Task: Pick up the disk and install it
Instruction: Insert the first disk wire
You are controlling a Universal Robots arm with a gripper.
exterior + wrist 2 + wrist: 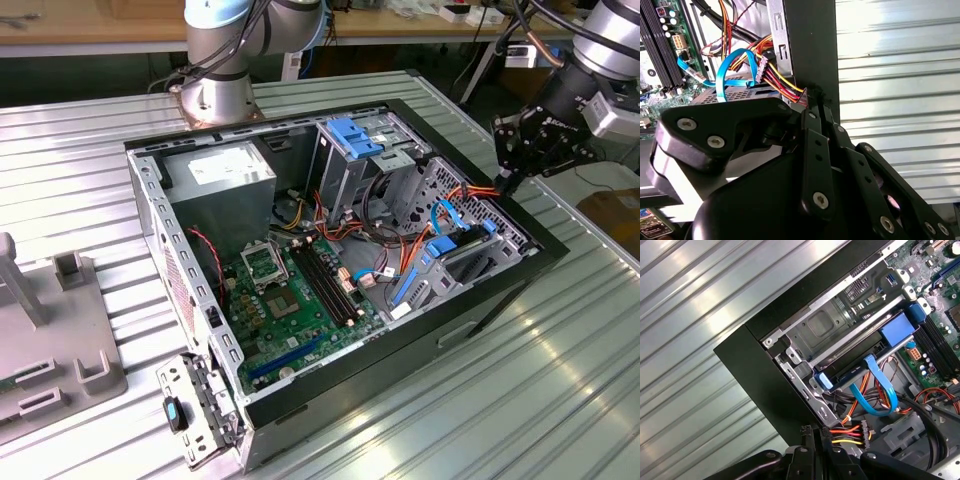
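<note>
Tool (pixel 507 180) clenched on one bundle of coloured power wires (pixel 845 431) at one open computer case's (pixel 520 225) rim.

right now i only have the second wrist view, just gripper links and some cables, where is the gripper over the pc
Observer: In the exterior view the gripper hangs at the rim of the open case on the exterior view's right, beside the orange and red cables.
Operator: and the disk, is it held
Observer: It doesn't look held. In the exterior view the disk sits tilted in its bay inside the case, apart from the gripper.
Operator: anything blue i could confuse it with
Observer: Yes, a blue latch tops the drive cage further along the case.
</note>
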